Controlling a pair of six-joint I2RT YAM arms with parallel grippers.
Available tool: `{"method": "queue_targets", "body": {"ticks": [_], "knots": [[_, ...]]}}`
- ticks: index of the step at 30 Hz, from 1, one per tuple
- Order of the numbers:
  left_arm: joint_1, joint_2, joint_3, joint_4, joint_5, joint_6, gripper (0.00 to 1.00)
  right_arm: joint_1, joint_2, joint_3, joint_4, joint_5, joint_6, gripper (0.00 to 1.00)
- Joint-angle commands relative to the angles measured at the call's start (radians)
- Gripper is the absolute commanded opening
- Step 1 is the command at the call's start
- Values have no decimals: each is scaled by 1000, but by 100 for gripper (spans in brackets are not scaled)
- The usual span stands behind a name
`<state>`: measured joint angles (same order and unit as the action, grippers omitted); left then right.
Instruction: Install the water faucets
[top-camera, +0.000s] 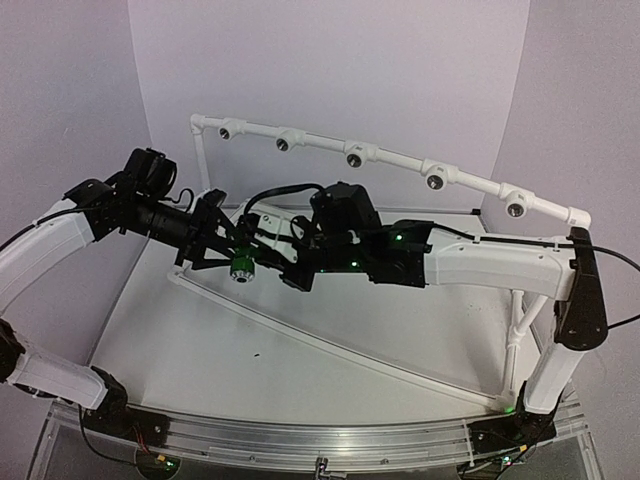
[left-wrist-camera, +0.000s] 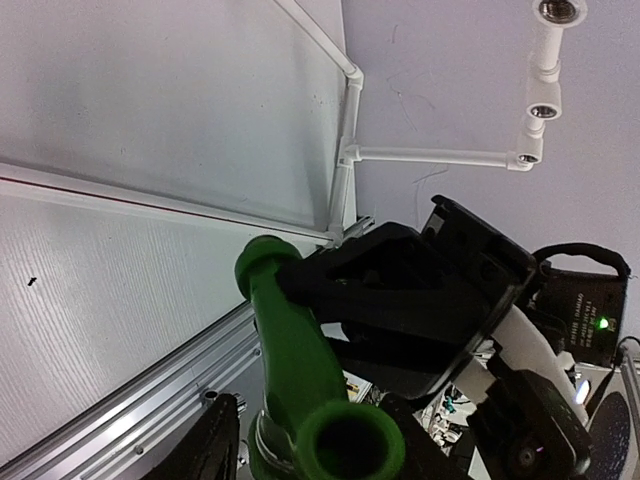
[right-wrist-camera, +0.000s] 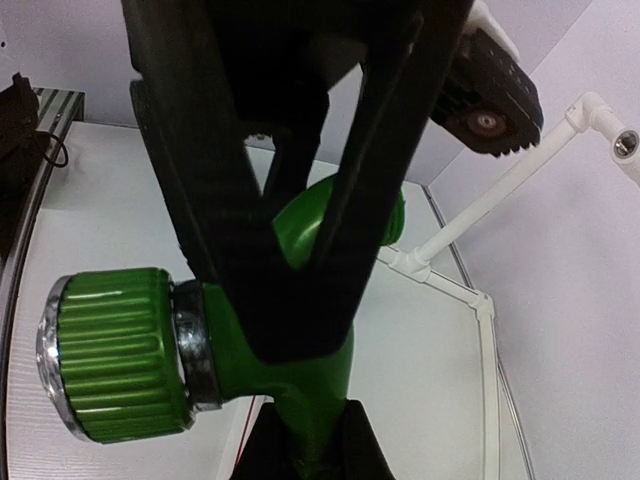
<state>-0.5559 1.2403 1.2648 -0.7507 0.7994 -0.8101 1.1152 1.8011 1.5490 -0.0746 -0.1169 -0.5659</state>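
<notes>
One water faucet (top-camera: 241, 266), green with a silver round end, hangs above the table between both arms. In the right wrist view the water faucet (right-wrist-camera: 120, 350) shows its ribbed green cap and silver ring, and my right gripper (right-wrist-camera: 310, 445) is shut on its green stem. My left gripper (top-camera: 226, 246) comes in from the left, one black finger (right-wrist-camera: 300, 250) lying across the body. In the left wrist view the water faucet (left-wrist-camera: 290, 350) sits between the left gripper's (left-wrist-camera: 310, 462) fingers (left-wrist-camera: 205, 450), with a thin gap beside one; the other finger's contact is hidden.
A white pipe rail (top-camera: 400, 160) with several tee sockets (top-camera: 354, 159) runs across the back on white posts. A low white pipe (top-camera: 330, 345) crosses the table diagonally. The right arm's black body (left-wrist-camera: 420, 300) fills the space right of the faucet. An aluminium rail (top-camera: 320, 440) edges the front.
</notes>
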Motion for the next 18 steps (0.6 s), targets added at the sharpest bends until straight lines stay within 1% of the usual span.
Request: {"method": "queue_targets", "body": {"ticks": [1, 4, 6, 10, 15, 18], "knots": [[-19, 25, -13, 89, -29, -10, 39, 5, 6, 48, 14, -10, -20, 0], [-25, 41, -20, 101, -34, -19, 29, 6, 6, 48, 13, 3, -27, 0], [-30, 50, -26, 109, -40, -28, 26, 6, 5, 48, 13, 7, -33, 0], [-44, 60, -48, 168, -27, -65, 27, 8, 11, 55, 13, 16, -36, 0], [-73, 93, -36, 155, -26, -58, 30, 8, 20, 63, 13, 34, -44, 0], [-83, 103, -30, 149, -22, -57, 30, 8, 21, 63, 15, 36, -54, 0]]}}
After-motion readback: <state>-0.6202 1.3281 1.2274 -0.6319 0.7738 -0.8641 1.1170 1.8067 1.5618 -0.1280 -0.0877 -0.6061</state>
